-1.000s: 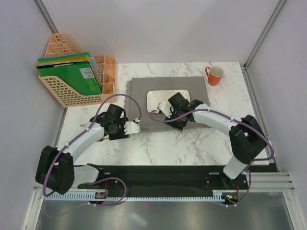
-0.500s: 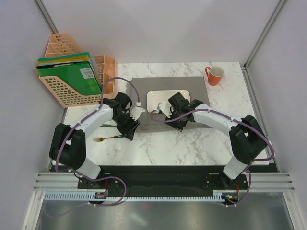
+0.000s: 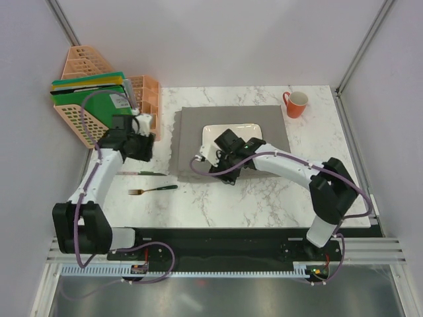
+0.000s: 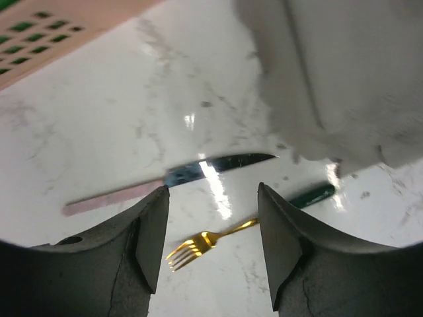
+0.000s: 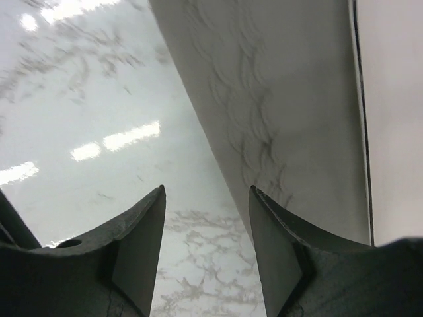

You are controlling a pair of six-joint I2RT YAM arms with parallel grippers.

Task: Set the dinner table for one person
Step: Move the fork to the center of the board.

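The dinner table [image 3: 264, 191] is white marble. A grey placemat [image 3: 192, 129] lies at its middle with a white plate [image 3: 254, 129] on it. A gold fork with a green handle [image 3: 153, 189] and a knife [image 3: 142, 173] lie on the table left of the placemat. My left gripper [image 3: 141, 148] is open and empty, raised near the organiser; its view shows the fork [image 4: 205, 241] and the knife [image 4: 172, 178] below it. My right gripper [image 3: 227, 163] is open and empty over the placemat's near edge [image 5: 277, 99], with the plate's edge [image 5: 393, 99] beside it.
A peach file organiser [image 3: 99, 125] with green folders stands at the far left, close to my left gripper. An orange mug [image 3: 295, 104] stands at the far right corner. The cell's walls and frame posts enclose the table.
My left arm has swung up and to the left, away from the placemat's left edge, uncovering the fork and knife. My right gripper has moved a little left along the placemat.
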